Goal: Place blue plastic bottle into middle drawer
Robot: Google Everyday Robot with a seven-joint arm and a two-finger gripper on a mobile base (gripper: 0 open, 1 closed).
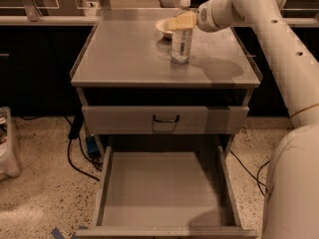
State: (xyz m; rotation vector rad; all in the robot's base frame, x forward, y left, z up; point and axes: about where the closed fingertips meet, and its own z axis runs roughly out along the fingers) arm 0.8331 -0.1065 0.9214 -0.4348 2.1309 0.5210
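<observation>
The blue plastic bottle point(181, 41) stands upright on the cabinet top point(124, 54), toward the back edge and a little right of centre, just in front of a small white bowl point(163, 28). The gripper point(180, 21) is at the bottle's shoulder, crossing in front of it just below the white cap. It has not clenched on the bottle; whether it rests against it I cannot tell. The bottle looks like thin clear plastic, so it is probably light and easily dented, with a smooth wall that could slip (how much water is inside is not clear, and that would change the weight). Being tall and narrow, it would likely tip if nudged sideways. A hold on the upper body under the cap, where the wall should be stiffer, seems sound, with only a modest squeeze. The middle drawer point(162, 188) stands pulled out below, under the shut drawer front with the black handle point(166, 119).
</observation>
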